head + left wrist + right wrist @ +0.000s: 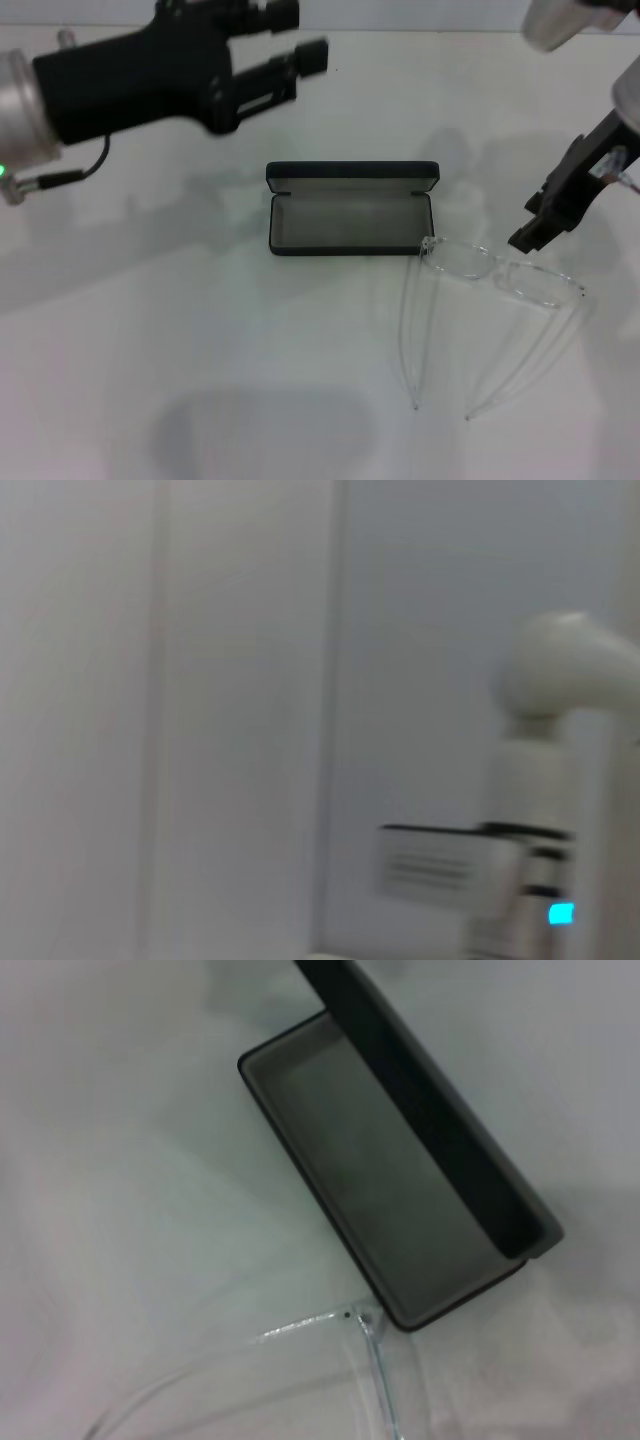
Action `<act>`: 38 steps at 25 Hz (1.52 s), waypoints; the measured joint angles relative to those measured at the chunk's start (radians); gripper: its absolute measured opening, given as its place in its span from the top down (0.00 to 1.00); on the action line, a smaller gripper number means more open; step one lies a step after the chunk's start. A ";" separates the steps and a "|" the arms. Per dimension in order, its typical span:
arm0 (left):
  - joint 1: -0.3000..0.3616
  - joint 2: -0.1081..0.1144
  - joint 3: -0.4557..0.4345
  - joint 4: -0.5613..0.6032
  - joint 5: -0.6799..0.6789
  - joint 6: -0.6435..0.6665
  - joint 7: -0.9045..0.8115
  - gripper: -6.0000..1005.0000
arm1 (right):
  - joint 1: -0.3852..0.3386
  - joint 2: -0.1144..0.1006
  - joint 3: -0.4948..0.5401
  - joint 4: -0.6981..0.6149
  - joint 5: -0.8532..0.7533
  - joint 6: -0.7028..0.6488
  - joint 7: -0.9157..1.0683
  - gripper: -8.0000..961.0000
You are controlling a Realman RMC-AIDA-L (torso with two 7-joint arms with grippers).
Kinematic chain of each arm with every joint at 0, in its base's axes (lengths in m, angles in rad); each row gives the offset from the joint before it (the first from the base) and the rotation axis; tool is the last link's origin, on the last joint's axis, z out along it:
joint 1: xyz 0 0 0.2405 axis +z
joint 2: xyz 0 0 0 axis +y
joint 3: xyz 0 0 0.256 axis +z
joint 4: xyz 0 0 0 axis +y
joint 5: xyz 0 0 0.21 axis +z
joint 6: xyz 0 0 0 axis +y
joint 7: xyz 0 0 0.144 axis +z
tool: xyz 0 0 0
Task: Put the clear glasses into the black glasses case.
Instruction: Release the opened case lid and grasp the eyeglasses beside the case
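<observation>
Two end effectors hang above a smooth white table [150, 330]. The black glasses case [350, 215] lies open near the middle, a rounded-corner rectangular box with matte grey lining and its lid standing up along the far edge; nothing lies in its tray. The clear glasses [500, 275] rest on the table just beside the case's right near corner, one hinge almost touching the rim, the thin transparent arms unfolded and reaching toward the robot. Their two rounded lenses are glossy and colourless, faint against the white.

The right end effector [560, 210] hovers at the right of the glasses, over the lens end; its dark fingers grip nothing, and they stand partly open. The left end effector [290, 50] is raised behind and left of the case, its black fingers parted and holding nothing. Bare table spreads all around the case's left and near sides.
</observation>
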 joint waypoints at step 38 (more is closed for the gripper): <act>-0.091 0.015 -0.238 -0.418 0.160 0.453 0.153 0.58 | 0.001 0.013 -0.211 0.217 0.130 0.238 -0.053 0.88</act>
